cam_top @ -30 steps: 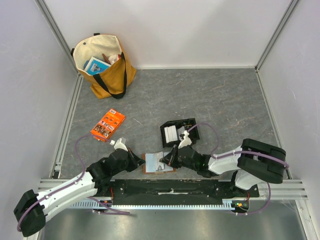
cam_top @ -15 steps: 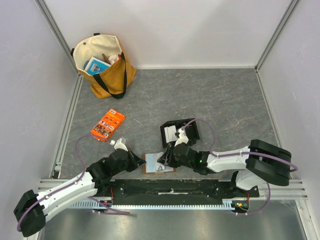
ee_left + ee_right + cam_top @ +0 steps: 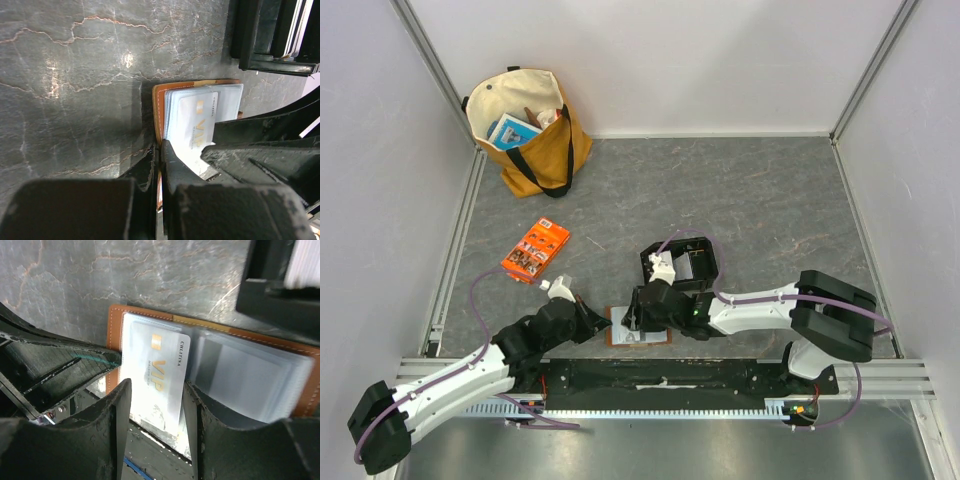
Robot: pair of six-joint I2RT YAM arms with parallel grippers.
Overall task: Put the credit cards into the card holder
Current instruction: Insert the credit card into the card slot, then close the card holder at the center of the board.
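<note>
While the card holder [image 3: 158,107] is clamped edgewise by the left pincer [image 3: 159,148], the right pincer [image 3: 156,387], shut earlier, is parted astride a credit card [image 3: 155,362].

Top view: high behind the arm bases, looking down on the whole table [image 3: 770,200]; bases at 6 o'clock.
Left wrist view: close and low, card holder [image 3: 158,100] toward 3 o'clock.
Right wrist view: closer still, directly over it.
Shared: card holder and black tray [image 3: 705,262], in all three.
</note>
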